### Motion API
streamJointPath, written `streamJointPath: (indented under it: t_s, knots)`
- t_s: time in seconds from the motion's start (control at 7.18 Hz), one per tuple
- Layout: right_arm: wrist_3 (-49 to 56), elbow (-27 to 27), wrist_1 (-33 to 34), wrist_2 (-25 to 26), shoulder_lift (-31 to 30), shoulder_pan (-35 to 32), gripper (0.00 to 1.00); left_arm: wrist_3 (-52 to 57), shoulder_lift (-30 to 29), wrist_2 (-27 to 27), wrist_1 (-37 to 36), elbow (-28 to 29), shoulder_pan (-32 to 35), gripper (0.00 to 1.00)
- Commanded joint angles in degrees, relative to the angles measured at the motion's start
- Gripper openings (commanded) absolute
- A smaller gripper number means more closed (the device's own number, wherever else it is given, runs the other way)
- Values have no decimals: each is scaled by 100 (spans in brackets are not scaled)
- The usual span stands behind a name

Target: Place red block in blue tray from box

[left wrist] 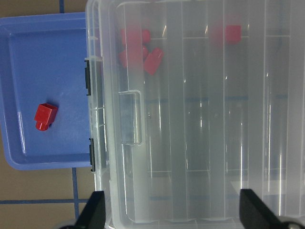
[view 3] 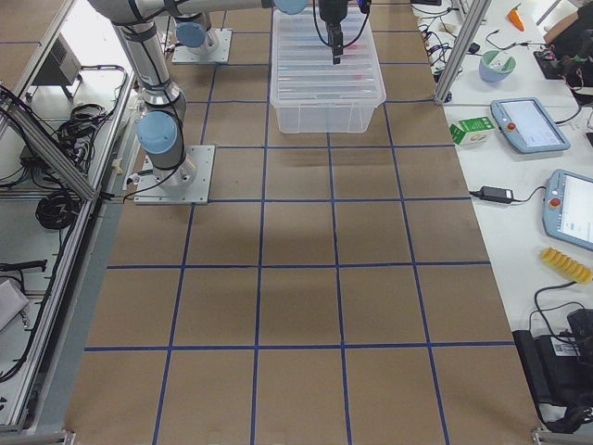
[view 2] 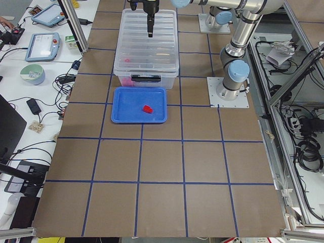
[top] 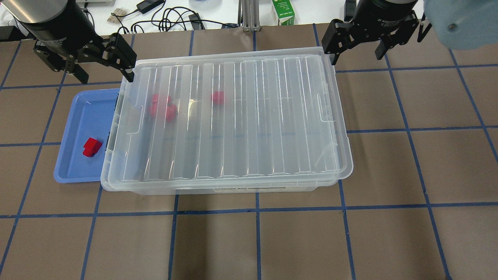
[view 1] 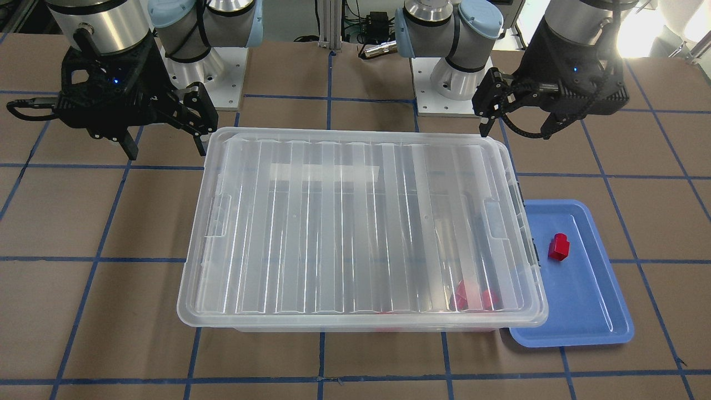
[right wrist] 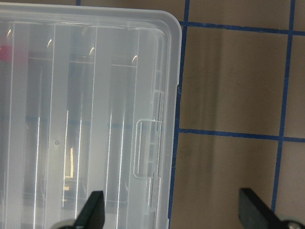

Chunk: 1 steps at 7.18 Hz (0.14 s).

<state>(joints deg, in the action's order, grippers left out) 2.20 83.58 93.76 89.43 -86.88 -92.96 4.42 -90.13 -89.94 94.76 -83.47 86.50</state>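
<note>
So here's what we had: the box [top: 233, 116] sat on the brown surface [top: 389, 175] with its ribbed clear lid [view 1: 355, 222] on top. The blue tray [top: 78, 116] lay right against the box's short end on the robot's left. It was close enough that the lid's rim covered the tray's near edge from above, next to the box's two grey latches [left wrist: 87, 78].

One red block [top: 92, 147] lay on its side in that tray, stud pointing sideways. It was out of the box, just beside the latched end and clear of the tray's rim.

Through the lid we could make out more red blocks [top: 163, 109] inside the box. There was a little cluster, three as far as we could tell, near the tray end. There was also a single one [top: 218, 97] a bit further toward the box's middle. All of them were along the box's long side away from the robot.

The left tool [top: 106, 77] hung high above the box's robot-side corner at the tray end, fingers spread wide, holding nothing. The right tool [top: 356, 57] hung above the box's opposite short end, also spread wide and empty. Neither one touched the box.
</note>
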Motion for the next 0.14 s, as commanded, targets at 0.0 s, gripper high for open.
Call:
streamJointPath:
  t_s: [0.0]
  knots:
    - [0, 18, 2, 4, -5, 6, 100, 6, -4, -6, -1, -46, 25, 100]
